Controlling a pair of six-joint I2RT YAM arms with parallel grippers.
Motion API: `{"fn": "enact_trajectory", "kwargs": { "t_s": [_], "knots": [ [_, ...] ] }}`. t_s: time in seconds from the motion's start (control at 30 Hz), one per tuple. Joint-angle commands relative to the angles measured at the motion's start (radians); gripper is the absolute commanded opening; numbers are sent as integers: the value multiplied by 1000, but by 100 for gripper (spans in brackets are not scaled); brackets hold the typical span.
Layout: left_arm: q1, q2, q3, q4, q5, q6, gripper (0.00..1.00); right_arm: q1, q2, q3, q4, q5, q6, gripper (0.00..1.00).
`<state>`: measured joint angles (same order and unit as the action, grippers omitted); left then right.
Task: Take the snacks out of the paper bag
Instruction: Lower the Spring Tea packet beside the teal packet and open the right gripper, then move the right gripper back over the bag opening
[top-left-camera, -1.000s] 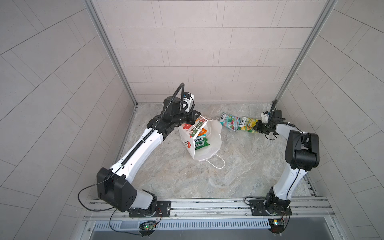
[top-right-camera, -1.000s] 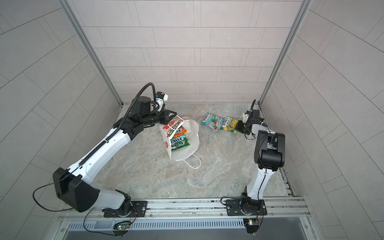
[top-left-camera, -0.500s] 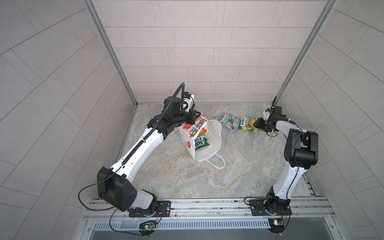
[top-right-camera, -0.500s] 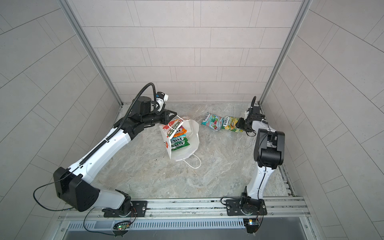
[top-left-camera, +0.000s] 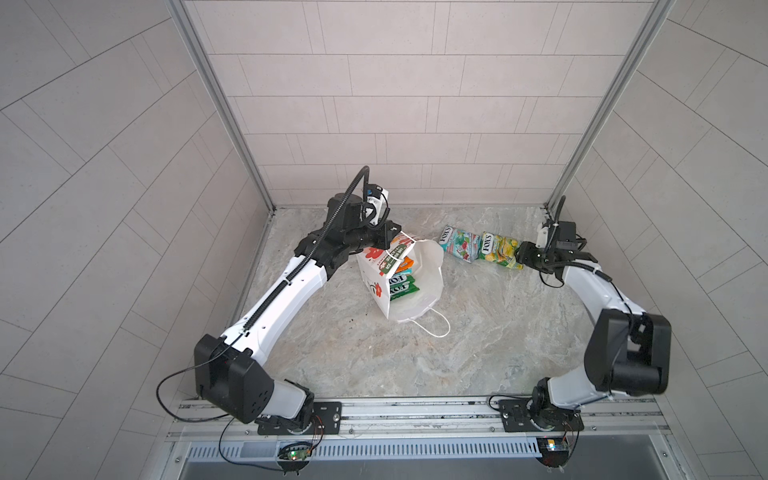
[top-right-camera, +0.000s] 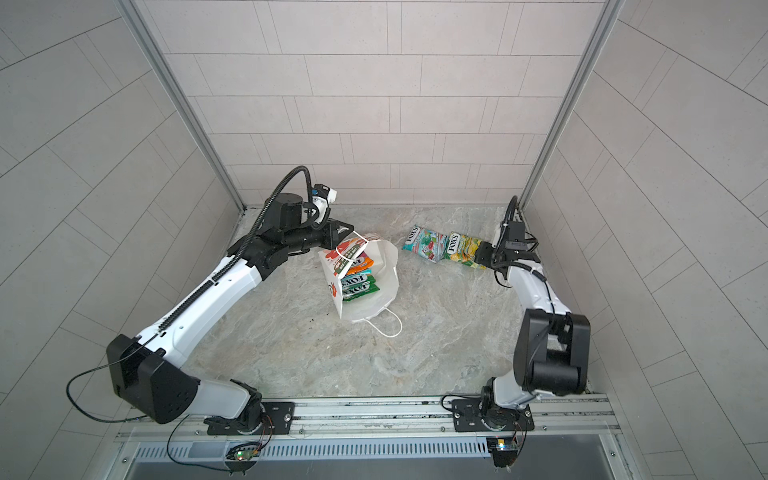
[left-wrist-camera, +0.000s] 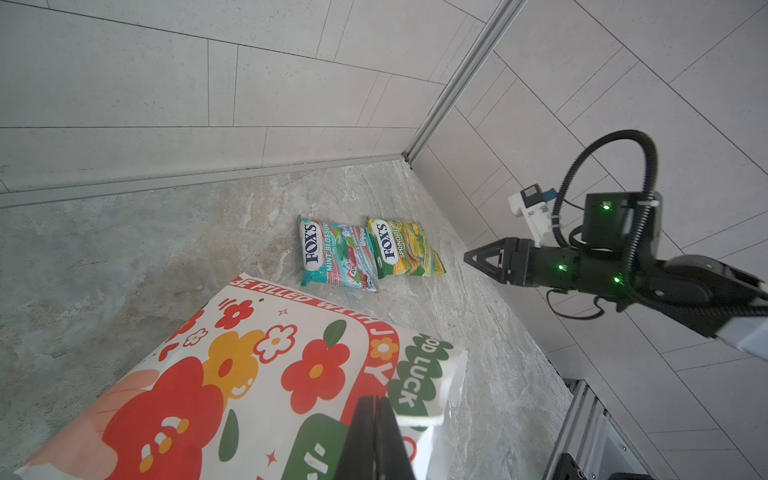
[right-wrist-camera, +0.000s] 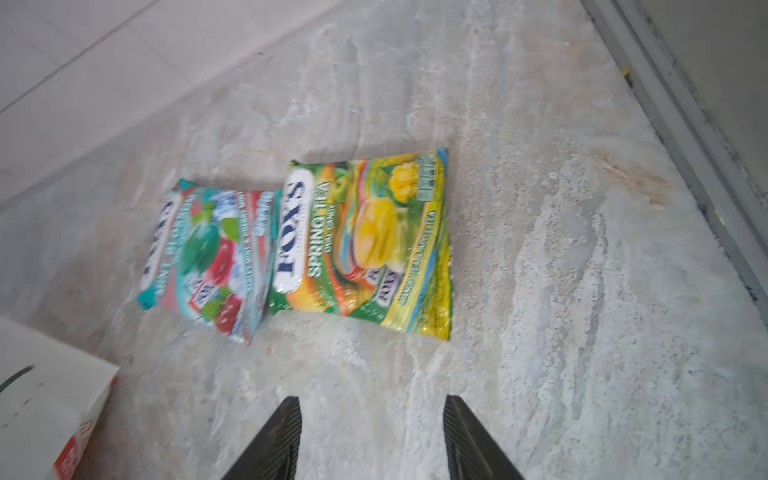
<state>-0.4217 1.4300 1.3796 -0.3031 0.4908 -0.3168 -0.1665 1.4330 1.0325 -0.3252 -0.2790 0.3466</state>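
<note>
The right hand (right-wrist-camera: 372, 398) has just opened, leaving the yellow packet (right-wrist-camera: 365, 245) beside the teal packet (right-wrist-camera: 208, 257); the left hand (left-wrist-camera: 376, 415) pinches the still-loaded paper bag (left-wrist-camera: 249, 374).

Pale grey tiled walls (top-left-camera: 374, 104) on three sides, back tiles level, side tiles slanting, with metal corner posts (top-left-camera: 224, 108) up both back corners. Floor (top-left-camera: 374, 365) is a beige-grey marble-look slab, evenly lit, with soft shadows. Metal rail (top-left-camera: 415, 411) and vented grille (top-left-camera: 415, 449) run along the front edge.
</note>
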Motion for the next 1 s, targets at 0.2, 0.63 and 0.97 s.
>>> {"fn": "enact_trajectory", "kwargs": {
  "t_s": [0.2, 0.63, 0.97],
  "knots": [
    [1, -12, -5, 18, -2, 7, 0, 260, -324, -140, -15, -46, 79, 55],
    [0, -12, -6, 22, -12, 1, 0, 727, -401, -134, 7, 79, 238, 51],
    [-6, -7, -8, 22, -14, -1, 0, 990, -225, -85, 134, 199, 280, 50]
  ]
}}
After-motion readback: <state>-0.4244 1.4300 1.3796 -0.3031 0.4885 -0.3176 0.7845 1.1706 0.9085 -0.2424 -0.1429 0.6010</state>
